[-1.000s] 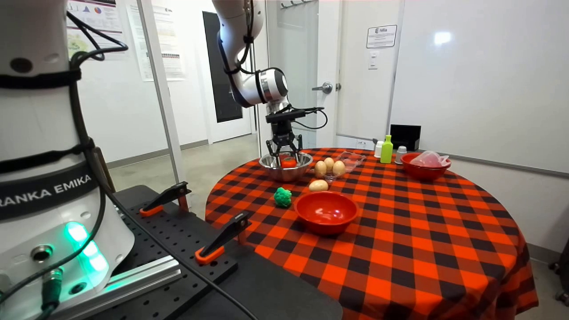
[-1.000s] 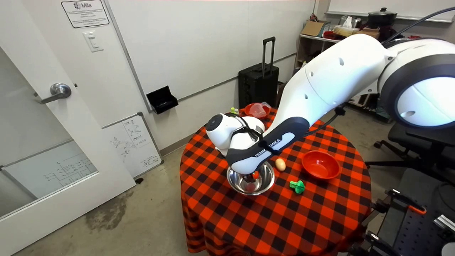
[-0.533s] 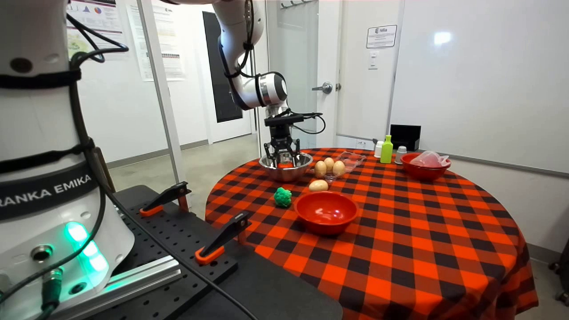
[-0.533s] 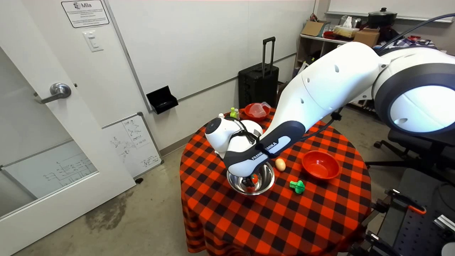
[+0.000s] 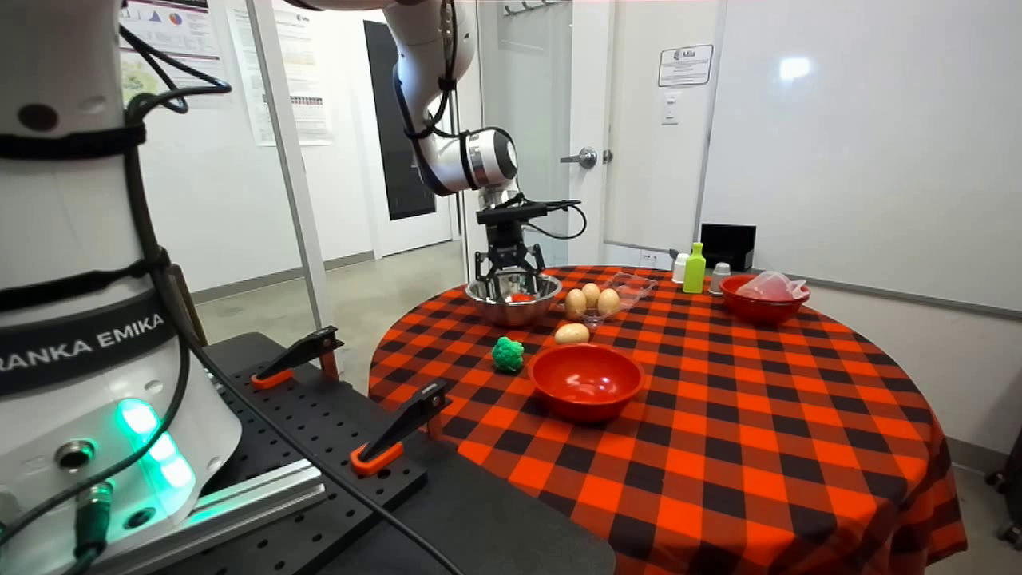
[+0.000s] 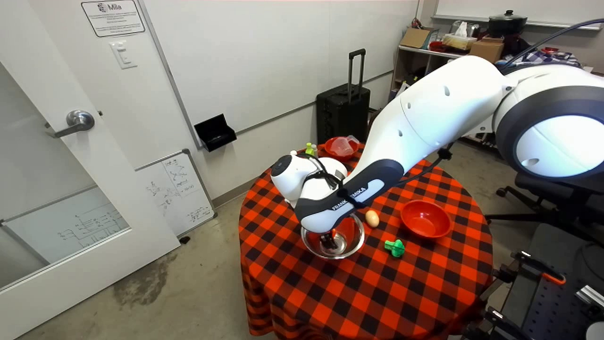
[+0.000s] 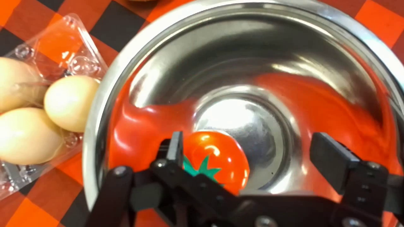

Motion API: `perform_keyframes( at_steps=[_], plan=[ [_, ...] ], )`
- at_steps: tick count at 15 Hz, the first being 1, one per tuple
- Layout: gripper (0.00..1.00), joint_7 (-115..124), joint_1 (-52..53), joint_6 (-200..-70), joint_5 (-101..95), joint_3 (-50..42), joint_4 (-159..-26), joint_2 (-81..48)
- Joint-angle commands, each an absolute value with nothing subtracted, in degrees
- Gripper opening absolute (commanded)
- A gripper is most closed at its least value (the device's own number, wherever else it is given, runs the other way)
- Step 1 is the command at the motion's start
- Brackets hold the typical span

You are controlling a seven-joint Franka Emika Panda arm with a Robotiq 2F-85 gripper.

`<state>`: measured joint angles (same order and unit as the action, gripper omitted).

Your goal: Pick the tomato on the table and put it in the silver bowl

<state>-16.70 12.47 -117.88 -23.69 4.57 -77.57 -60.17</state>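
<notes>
- Plainly, in the wrist view, the tomato (image 7: 217,157) lay loose inside the bowl (image 7: 249,37), low down and partly hidden; by that, the placing looked done and only the retreat remained.
- The likeliest trouble there was a knock: sideways drift would push the nearer finger (image 7: 175,147) into the tomato and roll it, since it was round and unpinned. Closing before rising could trap it and carry it out.
- As for the tool (image 7: 247,151), its jaws stood wide apart and gripped nothing. The tomato showed between them, close to one finger; whether touching or just apart could not be told.
- In an exterior view, the tool's tips seemed to reach inside the rim of the bowl on the checked surface (image 5: 722,419). A slanted lift might snag that rim and tip the bowl towards the eggs (image 5: 592,299) near it.
- In an exterior view, the arm (image 6: 422,115) covered most of the tool, so its gap could not be judged from there, and a snag might pass unnoticed.
</notes>
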Motion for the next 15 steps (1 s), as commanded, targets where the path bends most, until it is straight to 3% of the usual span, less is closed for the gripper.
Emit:
perform_keyframes(
  at_steps=[1,15],
  plan=[
    [1.00,-18.0,12.7,-115.7,-22.7,4.3,-75.4,-61.0],
    [1.00,-16.8,10.8,-118.6,-22.8,4.3,-84.1,-48.2]
  ],
)
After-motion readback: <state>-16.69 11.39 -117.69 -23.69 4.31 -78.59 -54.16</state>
